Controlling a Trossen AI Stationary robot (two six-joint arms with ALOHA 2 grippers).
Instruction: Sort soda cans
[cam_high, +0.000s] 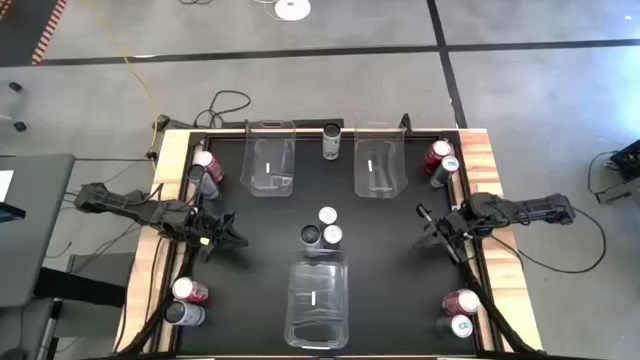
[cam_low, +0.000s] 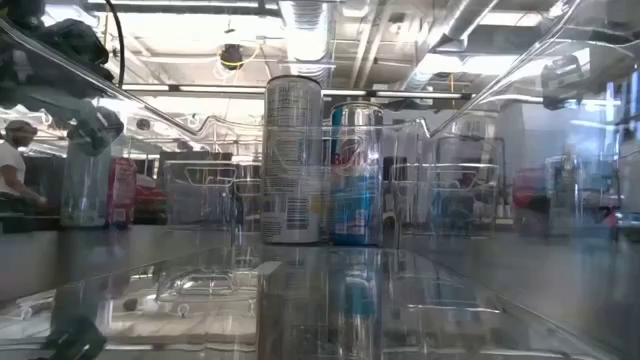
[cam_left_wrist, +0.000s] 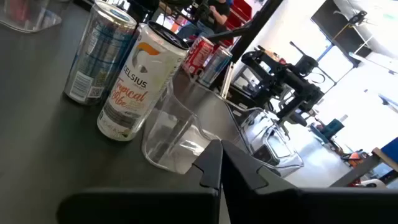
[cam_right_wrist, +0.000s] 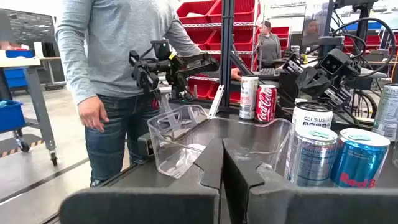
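Observation:
Three soda cans stand upright in a cluster (cam_high: 324, 229) at the table's middle; the left wrist view shows a white one (cam_left_wrist: 135, 82) and a silver-blue one (cam_left_wrist: 98, 55). One pale can with a dark top (cam_high: 331, 141) stands between the two far bins. Pairs of cans stand at the far-left (cam_high: 206, 168), far-right (cam_high: 440, 160), near-left (cam_high: 187, 301) and near-right (cam_high: 460, 312) corners. My left gripper (cam_high: 238, 240) is shut and empty, left of the cluster. My right gripper (cam_high: 422, 228) is shut and empty, right of the cluster.
Three clear plastic bins stand on the black mat: two at the far side (cam_high: 271, 158) (cam_high: 380, 160) and one at the near middle (cam_high: 318, 300). A person in a grey shirt (cam_right_wrist: 118, 56) stands beyond the table's left edge. Wooden rails (cam_high: 485, 170) border the mat.

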